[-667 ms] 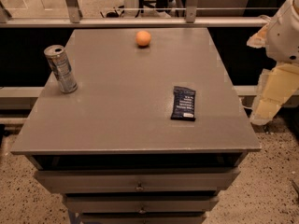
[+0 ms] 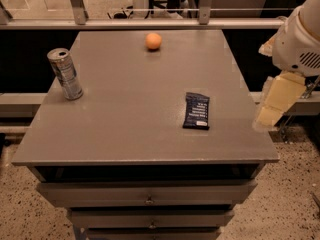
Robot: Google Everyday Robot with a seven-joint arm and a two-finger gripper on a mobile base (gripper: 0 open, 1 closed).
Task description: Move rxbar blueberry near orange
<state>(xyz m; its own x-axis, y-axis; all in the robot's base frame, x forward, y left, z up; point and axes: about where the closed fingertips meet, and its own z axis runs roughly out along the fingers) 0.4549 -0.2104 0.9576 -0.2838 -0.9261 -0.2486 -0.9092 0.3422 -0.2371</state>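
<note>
One grey tabletop (image 2: 130,119), speckled floor (image 2: 295,199), rxbar blueberry (image 2: 196,111), orange (image 2: 153,41), claw (image 2: 268,113) beside edge, state unclear

The last joint of the arm is a big rounded housing (image 2: 300,34) of white plastic, smooth and a little glossy, with a greyer shade along its lower curve. On its lower right side there is a small vent grille (image 2: 311,60) made of short dark slots in rows. Under the housing, at the right edge of the view, hangs the gripper (image 2: 270,115), a pale cream-yellow block with flat sides, lighter at its lower end. A thin metal rod (image 2: 312,88) shows beside it.
</note>
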